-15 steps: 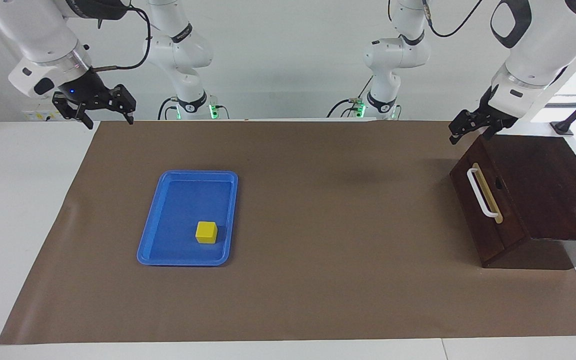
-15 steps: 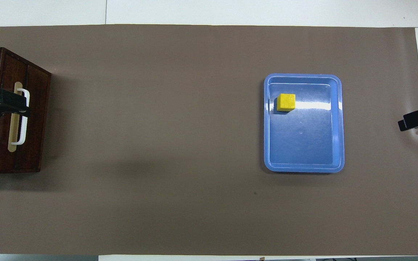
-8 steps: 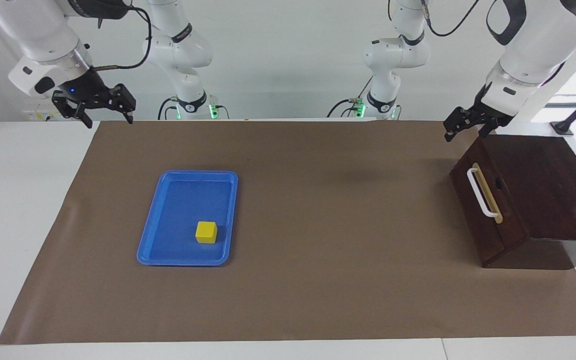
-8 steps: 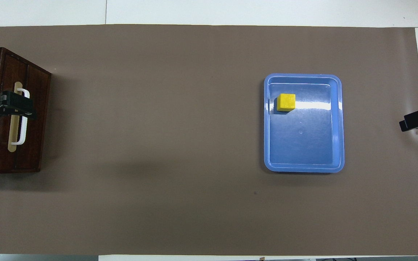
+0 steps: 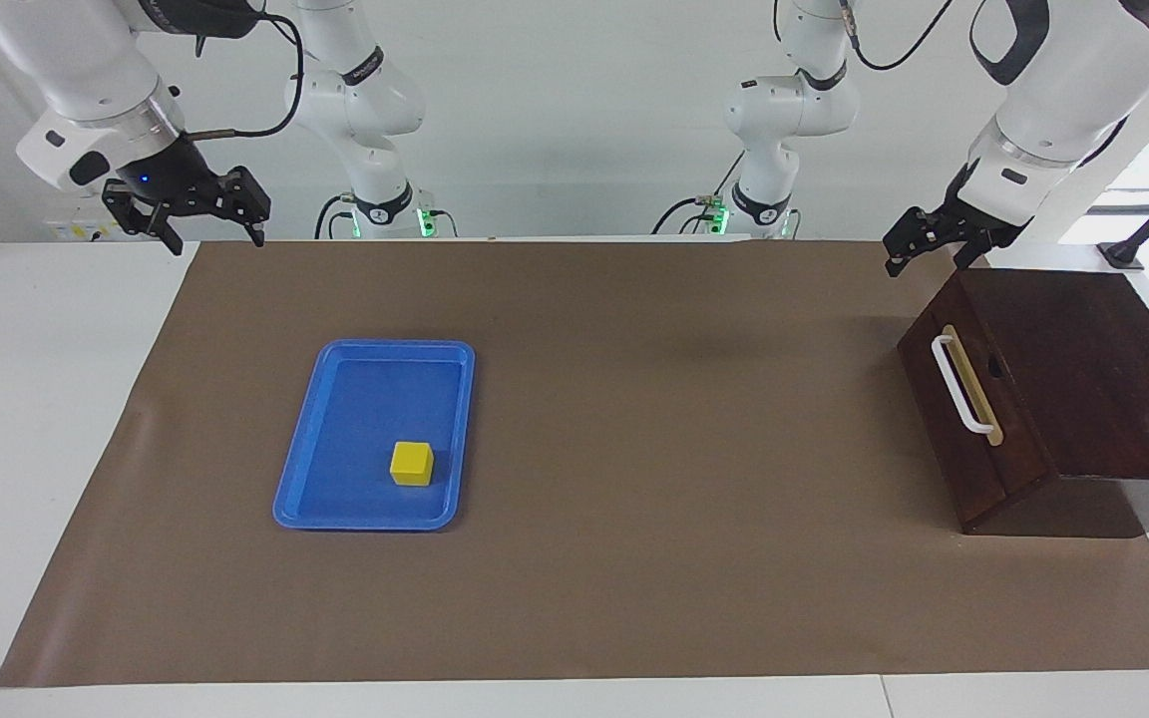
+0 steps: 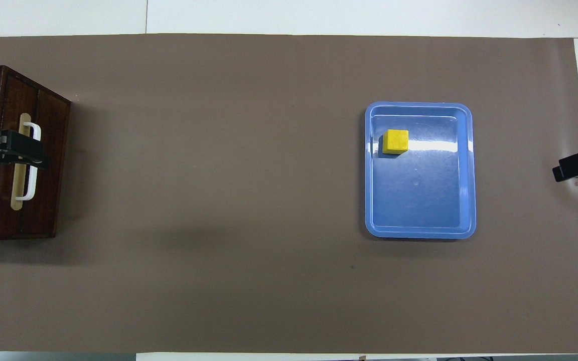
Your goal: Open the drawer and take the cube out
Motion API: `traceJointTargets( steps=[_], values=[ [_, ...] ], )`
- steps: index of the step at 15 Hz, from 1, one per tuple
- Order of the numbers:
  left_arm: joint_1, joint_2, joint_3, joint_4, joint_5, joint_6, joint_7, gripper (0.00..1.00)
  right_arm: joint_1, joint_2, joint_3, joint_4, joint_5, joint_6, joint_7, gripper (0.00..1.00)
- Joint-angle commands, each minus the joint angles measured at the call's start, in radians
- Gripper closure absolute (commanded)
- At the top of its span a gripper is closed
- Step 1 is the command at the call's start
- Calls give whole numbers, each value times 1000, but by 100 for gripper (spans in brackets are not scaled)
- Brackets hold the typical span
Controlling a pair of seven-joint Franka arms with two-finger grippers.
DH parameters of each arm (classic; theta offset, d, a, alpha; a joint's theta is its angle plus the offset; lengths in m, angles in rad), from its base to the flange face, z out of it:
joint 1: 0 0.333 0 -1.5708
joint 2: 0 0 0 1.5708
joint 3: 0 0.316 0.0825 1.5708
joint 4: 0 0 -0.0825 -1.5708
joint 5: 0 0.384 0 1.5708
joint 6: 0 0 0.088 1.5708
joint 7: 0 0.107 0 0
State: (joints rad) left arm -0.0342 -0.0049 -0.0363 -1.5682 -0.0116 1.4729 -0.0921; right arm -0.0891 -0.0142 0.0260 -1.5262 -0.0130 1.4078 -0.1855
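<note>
No legible text, label, brand, number or sign is being shown in either view. Small dark markings are being seen on bands of the arm bases [image 5: 367, 70], but they cannot be read.

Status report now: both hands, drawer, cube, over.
Left hand open, in the air by the drawer. Right hand open, waiting at its table end. Drawer shut, cube in the blue tray. Nothing in the way.
</note>
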Motion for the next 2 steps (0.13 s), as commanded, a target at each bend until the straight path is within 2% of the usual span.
traceJointTargets(
  steps=[1, 2],
  values=[
    [-9, -49, 10, -47, -1, -2, 20, 0, -6, -6, 8, 4, -21, -7, -12, 0],
    [-9, -50, 10, -47, -1, 1, 17, 0, -6, -6, 9, 4, -21, -7, -14, 0]
  ],
)
